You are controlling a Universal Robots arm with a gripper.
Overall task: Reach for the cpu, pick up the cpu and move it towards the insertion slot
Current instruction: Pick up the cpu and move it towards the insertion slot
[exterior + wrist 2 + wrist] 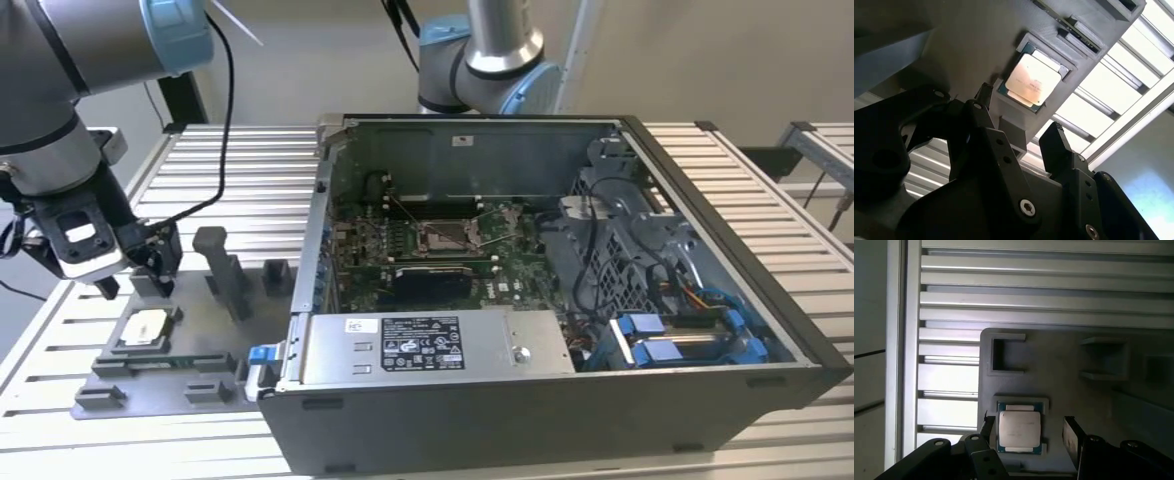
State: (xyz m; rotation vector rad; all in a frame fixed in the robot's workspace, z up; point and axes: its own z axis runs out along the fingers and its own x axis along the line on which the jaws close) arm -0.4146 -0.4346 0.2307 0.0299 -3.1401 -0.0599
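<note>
While the cpu (pixel 144 328) is lying in its grey fixture (pixel 203 352), the hand (pixel 138 285) is hovering just above it, spread open. The insertion slot (pixel 445 235) is sitting well apart.

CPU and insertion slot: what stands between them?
In the exterior view, upright grey fixture blocks and the computer case's side wall stand between the cpu and the insertion slot.

Bright daylight; glare on cpu (pixel 1032 79)
</note>
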